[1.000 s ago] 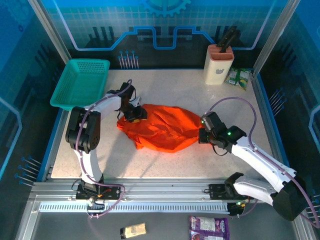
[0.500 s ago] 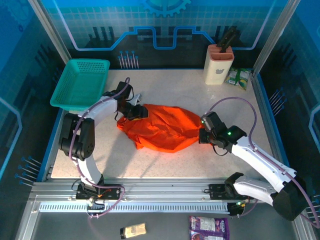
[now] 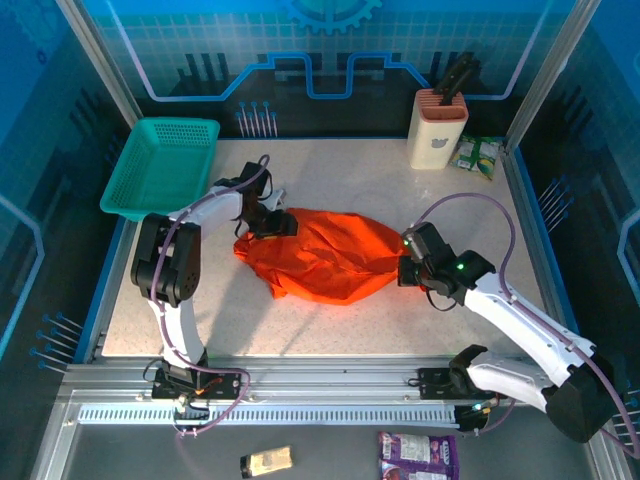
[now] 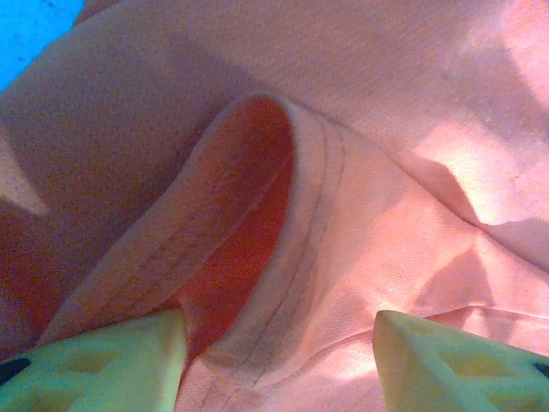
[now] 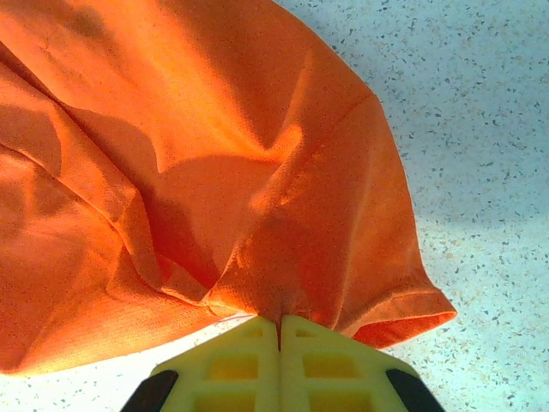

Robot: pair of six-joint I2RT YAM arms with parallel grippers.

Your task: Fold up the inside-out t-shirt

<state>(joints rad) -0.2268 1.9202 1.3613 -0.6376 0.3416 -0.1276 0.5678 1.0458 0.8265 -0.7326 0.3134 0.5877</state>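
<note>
The orange t-shirt (image 3: 322, 256) lies bunched in a long heap across the middle of the table. My left gripper (image 3: 272, 222) is at its upper left end, pressed low into the cloth. In the left wrist view the left gripper (image 4: 279, 333) is open, its two fingertips (image 4: 129, 356) set wide apart. A stitched hem fold of the t-shirt (image 4: 283, 232) lies loose between them. My right gripper (image 3: 406, 270) is at the heap's right end. In the right wrist view the right gripper (image 5: 280, 324) is shut on a gathered pinch of the t-shirt (image 5: 214, 172) beside a hemmed sleeve opening.
A teal mesh basket (image 3: 160, 165) hangs over the table's far left corner. A beige knife block (image 3: 438, 128) and a green packet (image 3: 476, 156) stand at the far right. Bare speckled tabletop (image 3: 330, 330) runs in front of the shirt. Two snack packets (image 3: 418, 455) lie below the front rail.
The left gripper's jaws have spread wider and let the cloth go loose. Its elbow swung out to the left and came back. The right arm stays still with its pinch.
</note>
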